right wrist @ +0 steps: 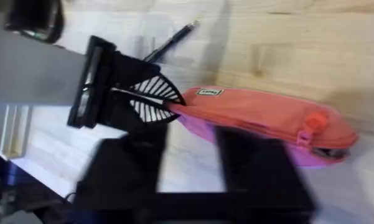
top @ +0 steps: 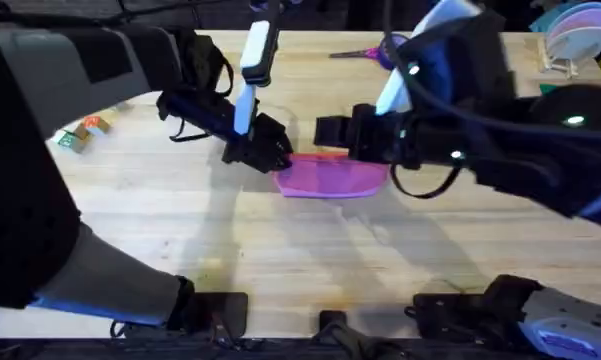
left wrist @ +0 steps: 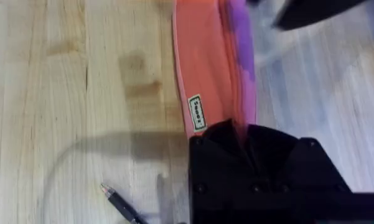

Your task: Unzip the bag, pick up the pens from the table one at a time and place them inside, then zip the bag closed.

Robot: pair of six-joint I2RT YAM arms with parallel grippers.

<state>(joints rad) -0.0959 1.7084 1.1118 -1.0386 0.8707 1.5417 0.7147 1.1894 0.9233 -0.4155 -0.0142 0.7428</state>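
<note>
On the table [top: 280,250], left fingers [top: 272,152] pinch the bag [top: 332,178]; right fingers [top: 332,130] seemingly parted.

Pink bag [top: 332,177] at frame centre on the wooden table [top: 280,260], left gripper [top: 273,152] at its left end, right gripper [top: 352,135] over its top edge, scissors [top: 365,52] at upper centre.

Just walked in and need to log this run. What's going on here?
Two robot arms are working on a pink bag lying on the table. The left end effector is shut on one end of the bag, pinning it. The right end effector hovers over the bag away from its zip pull, which sits at the far end from the left grip. One pen lies on the table beside the left end effector.
</note>
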